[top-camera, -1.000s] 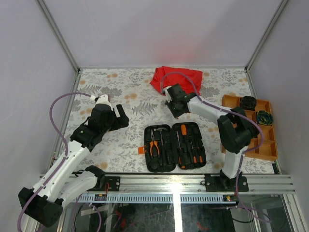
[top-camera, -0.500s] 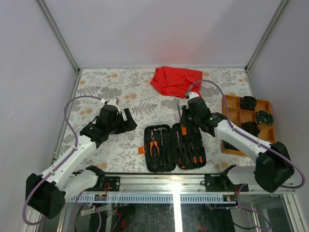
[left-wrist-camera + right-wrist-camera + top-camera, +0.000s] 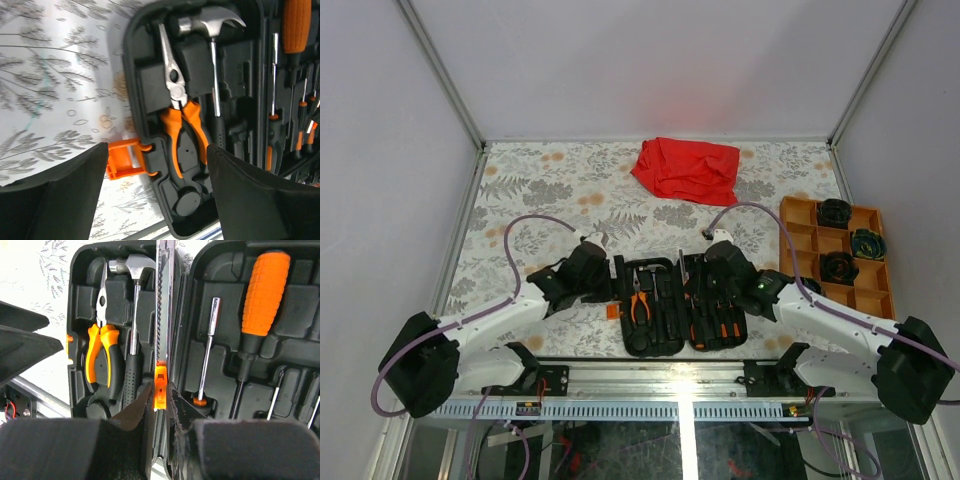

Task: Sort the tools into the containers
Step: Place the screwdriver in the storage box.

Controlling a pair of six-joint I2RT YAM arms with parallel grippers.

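Observation:
The black tool case lies open and flat at the near middle, holding pliers, a hammer and several screwdrivers. My right gripper is shut on a slim metal knife with an orange slider, held lengthwise over the case's hinge line; it also shows in the top view. My left gripper is open and empty at the case's left edge, its fingers either side of the orange latch; in the top view it sits left of the case. The orange tray stands at the right.
A red cloth lies crumpled at the far middle. Three round black items sit in the tray's compartments. The metal rail runs along the near edge, close in front of the case. Frame posts stand at the far corners.
Both arms have pulled in toward the near edge. The right gripper has carried the knife from beside the red cloth to over the case. The left gripper has moved right to the case's latch.

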